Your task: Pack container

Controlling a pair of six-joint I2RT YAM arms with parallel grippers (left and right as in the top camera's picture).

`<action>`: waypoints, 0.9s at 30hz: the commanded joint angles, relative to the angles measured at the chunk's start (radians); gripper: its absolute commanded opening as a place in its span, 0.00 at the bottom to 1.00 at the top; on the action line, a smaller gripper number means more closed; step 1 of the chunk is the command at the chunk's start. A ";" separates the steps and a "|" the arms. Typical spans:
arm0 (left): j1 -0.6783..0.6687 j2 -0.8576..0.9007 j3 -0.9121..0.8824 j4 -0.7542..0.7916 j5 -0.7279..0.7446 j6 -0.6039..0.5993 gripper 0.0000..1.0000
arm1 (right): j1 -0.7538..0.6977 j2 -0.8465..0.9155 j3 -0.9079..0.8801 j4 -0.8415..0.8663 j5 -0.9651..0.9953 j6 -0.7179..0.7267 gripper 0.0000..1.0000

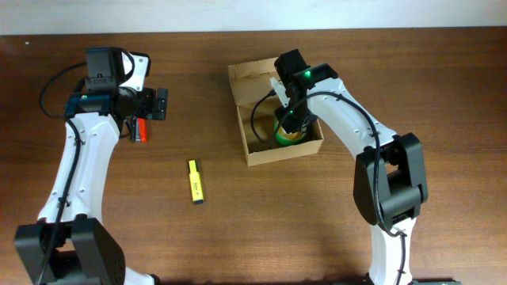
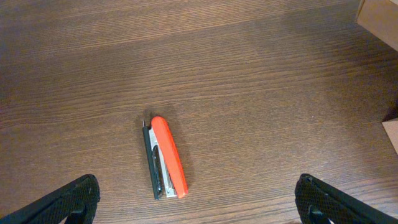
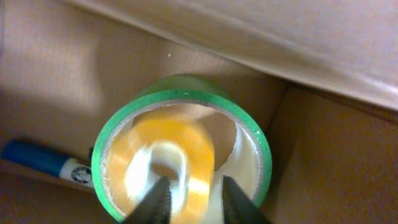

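The container is an open tan cardboard box at the table's centre right; its inner wall fills the right wrist view. A green tape roll lies inside it, also in the overhead view. A yellow tape roll sits within the green roll's hole. My right gripper reaches down into the box and is letting go of the yellow roll's wall. A blue marker lies in the box beside the rolls. My left gripper is wide open and empty, hovering near a red stapler.
The red stapler lies at the far left under the left arm. A yellow highlighter lies on the wood between the arms, in front of the box. The box's corner shows in the left wrist view.
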 commanded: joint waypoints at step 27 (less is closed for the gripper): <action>0.000 0.011 0.018 0.003 0.001 0.016 0.99 | -0.033 -0.459 0.301 -0.339 0.257 0.006 0.74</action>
